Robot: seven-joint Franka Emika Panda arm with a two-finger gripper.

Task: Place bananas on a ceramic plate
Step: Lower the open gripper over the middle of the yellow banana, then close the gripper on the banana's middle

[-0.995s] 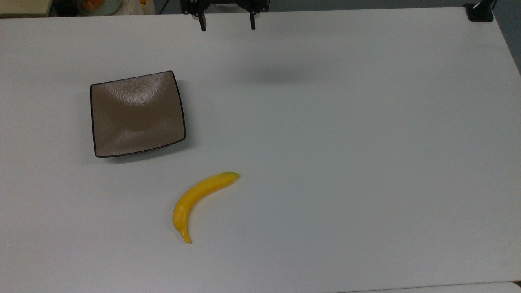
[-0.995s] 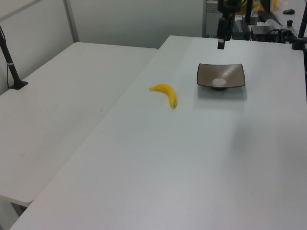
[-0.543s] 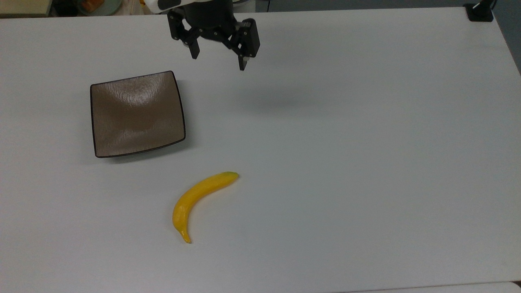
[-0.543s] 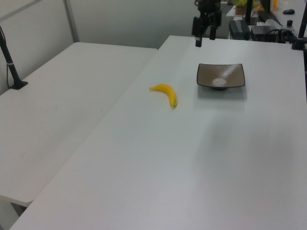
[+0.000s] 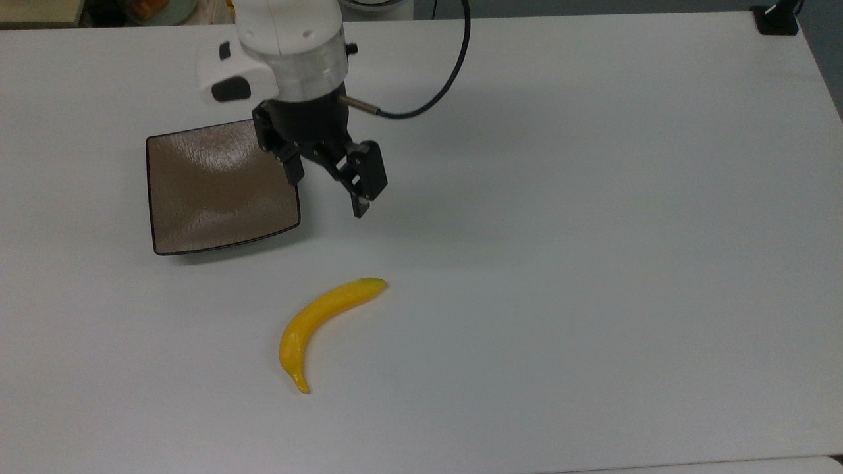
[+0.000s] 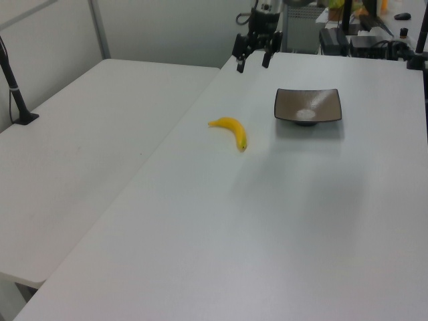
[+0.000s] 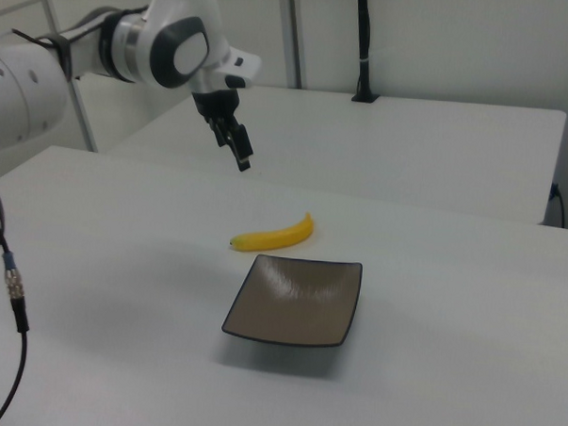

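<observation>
A yellow curved banana (image 5: 323, 316) lies flat on the white table, below and right of the plate in the top view; it also shows in the left view (image 6: 231, 127) and the right view (image 7: 274, 236). The square glossy brown plate (image 5: 204, 197) (image 6: 307, 105) (image 7: 294, 298) sits bare with nothing on it. My gripper (image 5: 326, 195) (image 6: 253, 65) (image 7: 239, 156) hangs open and holds nothing, raised above the table. In the top view it overlaps the plate's upper right corner and stands well above the banana.
A black cable (image 5: 428, 92) loops from the wrist. A black clamp base (image 5: 777, 18) sits at the top view's far right corner. A second white table (image 6: 100, 134) with a black post (image 6: 13, 87) adjoins on the left view's left.
The gripper has come down from the top view's upper edge toward the plate's right corner and the banana, still open. Banana and plate have not moved.
</observation>
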